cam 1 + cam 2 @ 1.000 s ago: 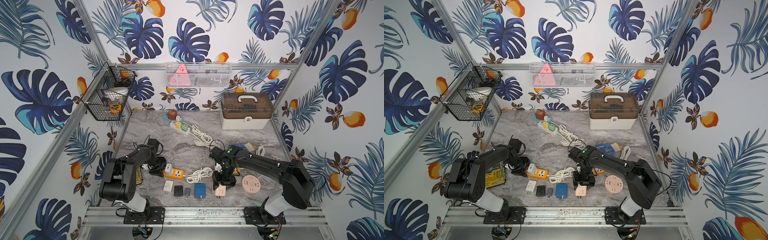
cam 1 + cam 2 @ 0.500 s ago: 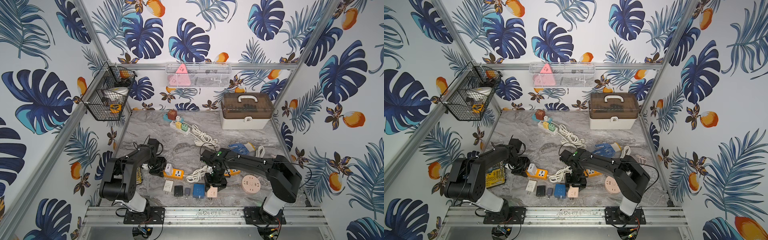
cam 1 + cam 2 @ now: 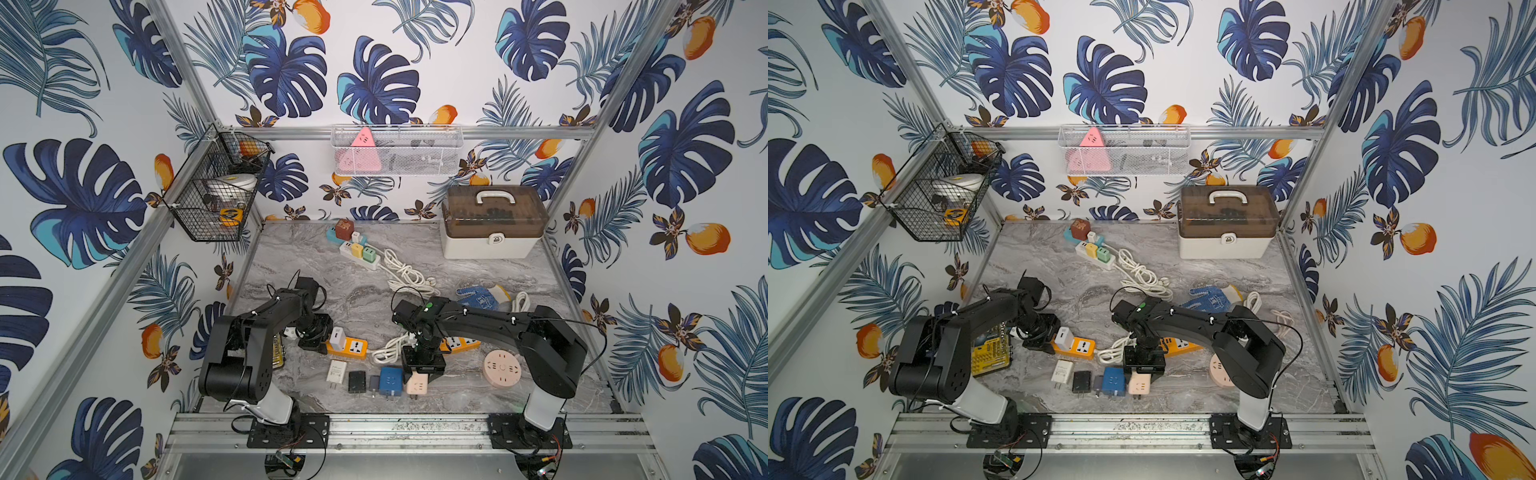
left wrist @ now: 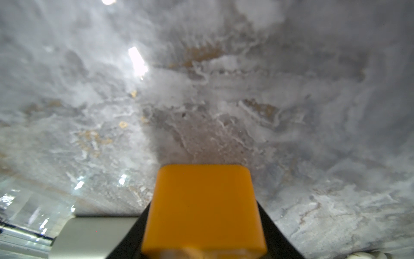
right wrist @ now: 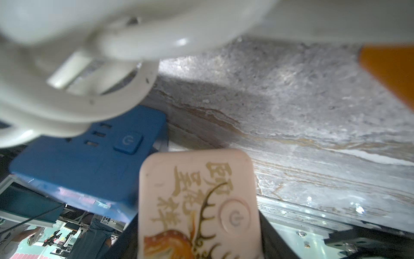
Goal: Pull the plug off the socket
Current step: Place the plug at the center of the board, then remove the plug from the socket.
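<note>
An orange socket strip (image 3: pixel 352 348) (image 3: pixel 1080 349) lies on the marble table near the left arm, with a white plug (image 3: pixel 337 337) (image 3: pixel 1064 337) standing in it. My left gripper (image 3: pixel 316 337) (image 3: pixel 1040 337) is shut on the strip's end, which fills the left wrist view as an orange block (image 4: pixel 202 210) between black fingers (image 4: pixel 274 233). My right gripper (image 3: pixel 422 372) (image 3: pixel 1144 368) is shut on a pink plug (image 3: pixel 417 384) (image 3: pixel 1137 384) (image 5: pixel 197 201), held low at the table's front, right beside a blue plug (image 3: pixel 390 380) (image 5: pixel 89 161).
A white plug (image 3: pixel 336 371), a black one (image 3: pixel 356 381) and a small grey one (image 3: pixel 374 382) lie in the front row. A white cable (image 3: pixel 388 348), a second orange strip (image 3: pixel 461 343), a round pink socket (image 3: pixel 502 368), a glove (image 3: pixel 478 296), a far white strip (image 3: pixel 359 252) and a toolbox (image 3: pixel 492 224) stand around.
My right gripper has carried the pink plug leftwards along the front of the table, up beside the blue plug. The left arm and the orange strip have not moved.
</note>
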You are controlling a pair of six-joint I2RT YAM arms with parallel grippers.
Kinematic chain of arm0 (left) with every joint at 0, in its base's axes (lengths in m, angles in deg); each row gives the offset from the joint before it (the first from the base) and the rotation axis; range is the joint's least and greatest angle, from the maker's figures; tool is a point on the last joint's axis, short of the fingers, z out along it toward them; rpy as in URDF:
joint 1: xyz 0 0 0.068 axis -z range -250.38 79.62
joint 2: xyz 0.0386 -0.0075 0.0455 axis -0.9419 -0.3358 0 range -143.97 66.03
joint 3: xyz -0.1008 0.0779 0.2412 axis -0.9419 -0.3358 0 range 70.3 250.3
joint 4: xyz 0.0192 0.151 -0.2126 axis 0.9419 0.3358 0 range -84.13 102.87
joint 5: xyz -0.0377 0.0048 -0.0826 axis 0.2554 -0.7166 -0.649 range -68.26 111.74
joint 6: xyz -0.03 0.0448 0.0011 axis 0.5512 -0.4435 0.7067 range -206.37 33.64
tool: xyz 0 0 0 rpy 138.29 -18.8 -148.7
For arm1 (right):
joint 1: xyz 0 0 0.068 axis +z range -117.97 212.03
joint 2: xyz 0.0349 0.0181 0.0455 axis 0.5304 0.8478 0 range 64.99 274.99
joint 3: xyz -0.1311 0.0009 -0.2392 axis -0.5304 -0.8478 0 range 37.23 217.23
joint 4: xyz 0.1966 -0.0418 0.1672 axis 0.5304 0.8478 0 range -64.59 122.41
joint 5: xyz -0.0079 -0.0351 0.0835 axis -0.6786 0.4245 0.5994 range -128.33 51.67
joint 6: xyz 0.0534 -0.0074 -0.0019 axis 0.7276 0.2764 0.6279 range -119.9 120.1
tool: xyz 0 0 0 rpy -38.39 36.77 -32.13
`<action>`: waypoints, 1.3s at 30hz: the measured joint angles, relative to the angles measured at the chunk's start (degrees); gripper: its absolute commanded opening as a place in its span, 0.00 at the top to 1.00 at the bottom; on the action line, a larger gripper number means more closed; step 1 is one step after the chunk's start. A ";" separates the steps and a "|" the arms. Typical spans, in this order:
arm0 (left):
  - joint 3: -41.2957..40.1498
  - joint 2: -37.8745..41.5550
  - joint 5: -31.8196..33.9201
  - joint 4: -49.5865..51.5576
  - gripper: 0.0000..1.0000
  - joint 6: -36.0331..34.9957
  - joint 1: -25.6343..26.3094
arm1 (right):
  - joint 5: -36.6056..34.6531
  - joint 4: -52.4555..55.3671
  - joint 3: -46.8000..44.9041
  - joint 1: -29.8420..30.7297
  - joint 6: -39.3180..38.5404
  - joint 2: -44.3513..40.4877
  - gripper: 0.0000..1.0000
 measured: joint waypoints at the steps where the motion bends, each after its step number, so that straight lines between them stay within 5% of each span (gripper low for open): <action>1: 0.00 0.00 0.00 0.00 1.00 0.00 0.00 | 0.00 0.00 0.00 0.00 0.17 0.00 0.33; 7: -0.09 0.04 -0.11 -0.26 1.00 0.02 0.00 | -1.77 -0.48 -0.09 0.11 0.66 0.17 0.22; 17: 0.02 0.00 -0.31 -0.44 1.00 0.07 0.00 | -5.35 1.64 1.77 0.07 1.25 -2.64 0.20; 24: -0.04 0.00 -0.33 -0.48 1.00 0.04 0.00 | -14.12 5.57 5.40 0.07 0.31 -11.98 0.19; 30: -0.42 0.26 -0.37 -0.85 1.00 0.04 0.00 | -25.05 -5.09 3.69 2.38 -12.98 -19.96 0.17; 39: -0.57 0.39 -0.44 -1.01 1.00 -0.15 0.00 | -21.97 -38.82 -2.40 3.87 -41.68 -12.79 0.08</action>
